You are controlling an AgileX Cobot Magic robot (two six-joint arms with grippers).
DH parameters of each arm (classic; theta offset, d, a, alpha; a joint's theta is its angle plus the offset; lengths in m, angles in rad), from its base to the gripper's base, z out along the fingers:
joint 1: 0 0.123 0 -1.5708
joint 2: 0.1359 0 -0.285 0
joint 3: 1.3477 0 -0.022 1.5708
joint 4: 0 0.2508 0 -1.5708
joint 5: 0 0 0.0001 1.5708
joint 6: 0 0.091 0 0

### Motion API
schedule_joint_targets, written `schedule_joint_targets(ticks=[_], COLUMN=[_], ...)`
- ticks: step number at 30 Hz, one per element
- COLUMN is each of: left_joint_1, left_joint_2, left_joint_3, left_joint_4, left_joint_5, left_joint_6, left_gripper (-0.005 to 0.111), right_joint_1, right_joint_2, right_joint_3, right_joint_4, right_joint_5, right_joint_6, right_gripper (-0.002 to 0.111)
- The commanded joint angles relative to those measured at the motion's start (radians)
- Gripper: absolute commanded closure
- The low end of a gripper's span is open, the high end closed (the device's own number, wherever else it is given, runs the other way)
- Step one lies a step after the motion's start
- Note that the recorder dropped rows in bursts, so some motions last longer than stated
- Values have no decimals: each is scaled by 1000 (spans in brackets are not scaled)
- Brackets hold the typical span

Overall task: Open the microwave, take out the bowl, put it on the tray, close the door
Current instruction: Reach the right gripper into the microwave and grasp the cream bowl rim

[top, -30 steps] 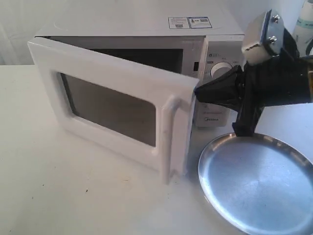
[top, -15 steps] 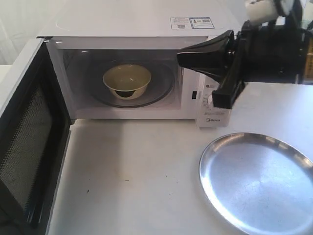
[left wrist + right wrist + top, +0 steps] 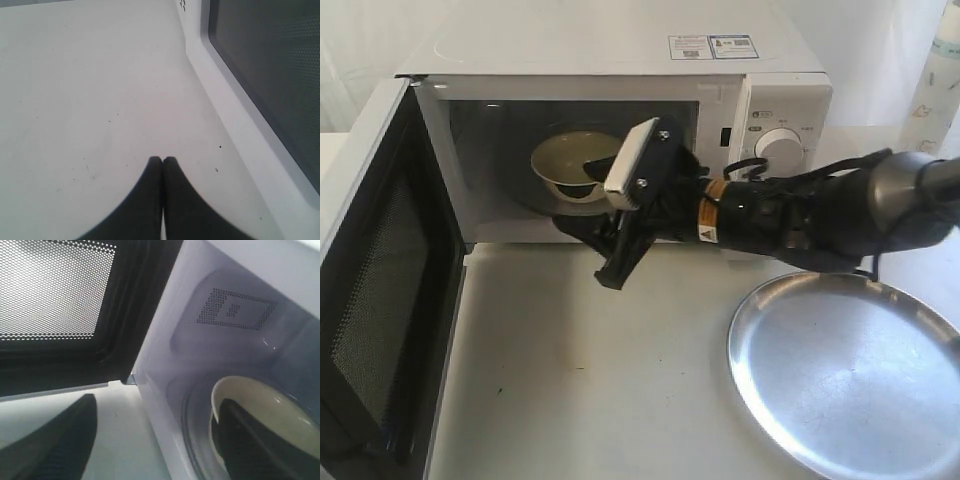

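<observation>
The white microwave [image 3: 610, 50] stands with its door [image 3: 370, 300] swung wide to the left. Inside, the cream bowl [image 3: 560, 155] rests on the glass turntable. My right gripper [image 3: 572, 195] is open at the oven's mouth. One finger dips inside the bowl [image 3: 240, 390]; the other hangs outside, over the table in front of the sill. In the right wrist view the right gripper [image 3: 157, 400] straddles the bowl's near wall. The silver tray [image 3: 850, 370] lies at the front right. My left gripper [image 3: 162, 160] is shut on nothing, well above the table beside the door's outer window [image 3: 270, 75].
The right arm [image 3: 800, 210] stretches across in front of the knobs [image 3: 782, 148] and above the tray's far rim. A clear bottle [image 3: 935, 80] stands at the back right. The open door [image 3: 55, 290] fences off the table's left side.
The door went from half open to fully open. My right arm dropped from beside the knobs and reached left into the oven mouth, one finger now inside the bowl.
</observation>
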Motion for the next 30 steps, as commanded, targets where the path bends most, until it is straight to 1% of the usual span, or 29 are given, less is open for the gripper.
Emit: schedule_joint_targets(ticks=[1,5,8,16,17,19,21,24,25,28,30], left_joint_1=[-5,-5,-5,-5,-5,-5,-5,-5,-5,-5,-5], left_joint_2=[-2,-2,-2,-2,-2,-2,-2,-2,-2,-2,-2], left_joint_3=[-3,-3,-3,-3,-3,-3,-3,-3,-3,-3,-3], left_joint_4=[-6,-6,-6,-6,-6,-6,-6,-6,-6,-6,-6], left_joint_5=[3,3,3,3,3,3,3,3,3,3,3], left_joint_6=[0,0,0,0,0,0,0,0,0,0,0], left_gripper=[107,107,107,107,107,107,107,107,107,107,107], right_joint_1=[50,80,89,89,89,89,89,89,92,102,118], right_joint_2=[87,142,179,290,302,317,331,335,335,313,291], right_joint_3=[-118,-232,-324,-481,-495,-509,-516,-516,-516,-514,-514], right_joint_4=[92,92,100,119,119,119,119,91,89,89,89], right_joint_5=[87,220,358,532,549,572,566,532,526,540,581], right_joint_6=[-56,-54,-46,-42,-42,-42,-45,-52,-52,-48,-43], right_gripper=[42,43,43,44,46,55,72,102,108,108,108])
